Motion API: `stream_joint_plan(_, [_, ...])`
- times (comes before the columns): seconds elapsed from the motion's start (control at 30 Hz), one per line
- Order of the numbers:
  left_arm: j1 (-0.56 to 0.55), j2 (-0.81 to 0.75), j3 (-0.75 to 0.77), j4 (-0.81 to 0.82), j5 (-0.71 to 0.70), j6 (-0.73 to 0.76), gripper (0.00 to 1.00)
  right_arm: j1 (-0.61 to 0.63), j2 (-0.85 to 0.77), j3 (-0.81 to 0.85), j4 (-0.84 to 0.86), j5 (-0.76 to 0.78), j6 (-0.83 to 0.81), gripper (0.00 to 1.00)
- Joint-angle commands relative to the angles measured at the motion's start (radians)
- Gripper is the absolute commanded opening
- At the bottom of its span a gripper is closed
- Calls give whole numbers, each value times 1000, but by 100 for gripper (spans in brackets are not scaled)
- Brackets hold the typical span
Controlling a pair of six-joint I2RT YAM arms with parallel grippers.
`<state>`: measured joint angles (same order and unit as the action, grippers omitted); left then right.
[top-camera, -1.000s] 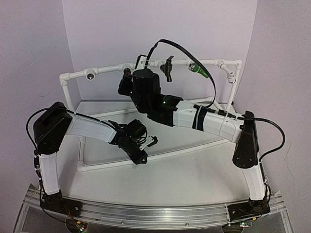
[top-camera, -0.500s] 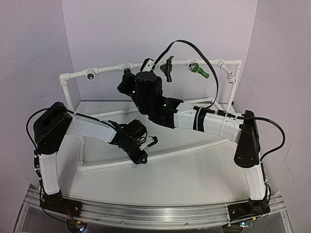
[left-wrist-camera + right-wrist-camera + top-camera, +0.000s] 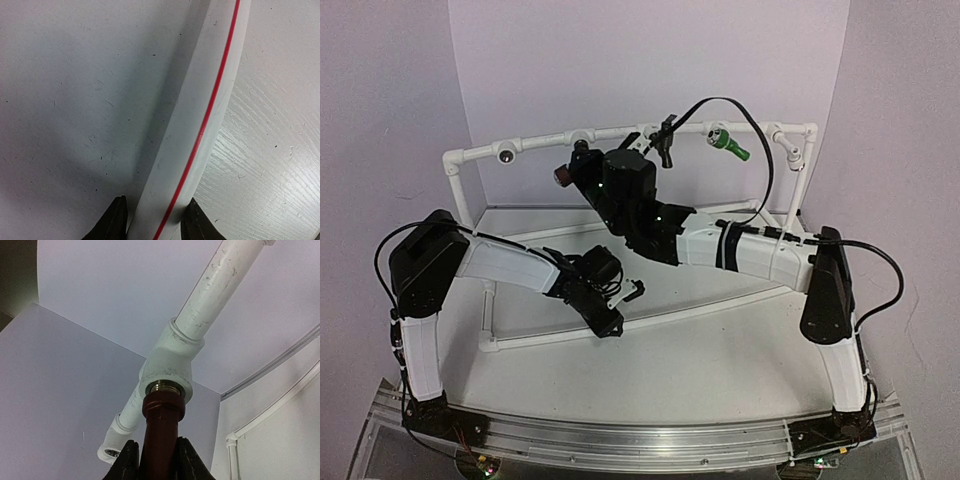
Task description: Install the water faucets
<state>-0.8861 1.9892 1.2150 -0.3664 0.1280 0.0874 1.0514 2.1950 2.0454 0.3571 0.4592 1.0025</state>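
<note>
The white table carries a white pipe frame, its red-striped pipe flat.

Diffuse, even light with a lilac cast; soft, faint shadows fall on the bench. Left wrist view: a broad grey shadow left of the pipe, faint sheen on the grain at right. Right wrist view: dark upper-left corner; reddish-brown faucet sharp.
</note>
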Motion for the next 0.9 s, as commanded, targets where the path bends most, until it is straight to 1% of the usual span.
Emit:
stream_joint_plan(0.0, [-14,147,-36,47,64,-156,0,-96,40,18,325,-85,277,0])
stream_joint_plan(0.27, [-16,157,-31,46,66,-156,0,-96,42,-19,407,-70,414,0])
stream_joint_plan(0.47, [-18,160,-29,44,67,-156,0,-92,55,-15,490,-50,453,0])
stream_joint_plan(0.53, [-17,158,-29,44,67,-156,0,-89,57,-2,527,-47,409,0])
stream_joint_plan(0.6, [-17,158,-29,43,66,-156,0,-82,39,-6,511,-48,356,0])
stream_joint_plan(0.73, [-17,156,-31,43,60,-157,0,-65,-25,-96,495,-11,260,1])
stream_joint_plan(0.87, [-17,154,-33,42,58,-155,0,-53,-42,-146,489,-1,217,9])
